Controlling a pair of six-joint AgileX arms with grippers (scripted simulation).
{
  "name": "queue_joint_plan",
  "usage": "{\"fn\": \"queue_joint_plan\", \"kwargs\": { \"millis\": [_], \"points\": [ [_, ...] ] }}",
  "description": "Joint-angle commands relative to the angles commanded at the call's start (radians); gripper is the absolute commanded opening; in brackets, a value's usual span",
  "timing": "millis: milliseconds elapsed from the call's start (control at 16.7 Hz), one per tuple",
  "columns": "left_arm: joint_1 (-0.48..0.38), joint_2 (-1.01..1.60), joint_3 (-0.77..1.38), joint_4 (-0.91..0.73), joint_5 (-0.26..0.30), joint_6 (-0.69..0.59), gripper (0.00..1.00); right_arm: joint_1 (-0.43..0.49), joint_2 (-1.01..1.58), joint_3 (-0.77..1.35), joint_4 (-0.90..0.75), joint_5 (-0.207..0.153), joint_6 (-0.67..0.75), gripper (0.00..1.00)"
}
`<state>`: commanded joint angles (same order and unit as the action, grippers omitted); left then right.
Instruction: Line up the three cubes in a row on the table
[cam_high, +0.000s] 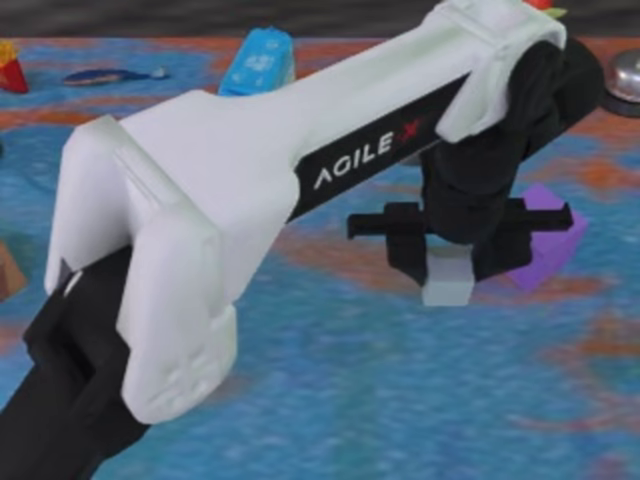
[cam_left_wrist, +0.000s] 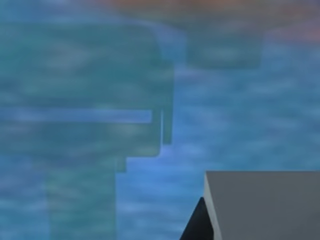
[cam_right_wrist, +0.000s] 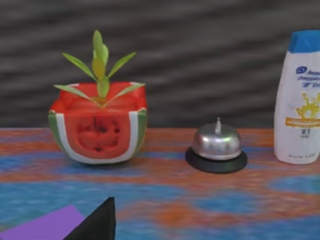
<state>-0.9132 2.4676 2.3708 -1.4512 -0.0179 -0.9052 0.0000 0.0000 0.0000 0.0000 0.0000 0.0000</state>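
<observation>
My left arm stretches across the top view from lower left to upper right. Its gripper (cam_high: 448, 262) hangs over the right middle of the table (cam_high: 330, 400) and is shut on the smallest, pale grey-white cube (cam_high: 447, 282). In the left wrist view that cube (cam_left_wrist: 262, 205) sits against one dark finger (cam_left_wrist: 197, 227), to the lower right of the gripper's shadow on the cover. A purple cube (cam_high: 548, 238) lies just right of the gripper, partly behind it, and also shows in the right wrist view (cam_right_wrist: 45, 226). My right gripper (cam_right_wrist: 102, 222) shows only as a dark tip. Another purple cube is hidden.
Along the back edge lie a blue-and-white carton (cam_high: 258, 60), a flat blue object (cam_high: 110, 75), a red-and-yellow item (cam_high: 10, 68) and a silver bell (cam_high: 625, 75). The right wrist view also shows a watermelon planter (cam_right_wrist: 98, 127) and a shampoo bottle (cam_right_wrist: 301, 100).
</observation>
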Motion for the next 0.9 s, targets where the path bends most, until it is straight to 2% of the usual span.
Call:
{"fn": "queue_joint_plan", "kwargs": {
  "millis": [180,540,840,900],
  "points": [
    [0.001,-0.005,-0.041,0.041,-0.002,0.000,0.00,0.000,0.000,0.000,0.000,0.000,0.000,1.00],
    [-0.001,-0.005,-0.269,0.266,-0.001,0.000,0.00,0.000,0.000,0.000,0.000,0.000,0.000,1.00],
    [-0.002,-0.003,-0.283,0.280,-0.001,0.000,0.00,0.000,0.000,0.000,0.000,0.000,0.000,1.00],
    [-0.002,-0.003,-0.283,0.280,-0.001,0.000,0.08,0.000,0.000,0.000,0.000,0.000,0.000,1.00]
  ]
}}
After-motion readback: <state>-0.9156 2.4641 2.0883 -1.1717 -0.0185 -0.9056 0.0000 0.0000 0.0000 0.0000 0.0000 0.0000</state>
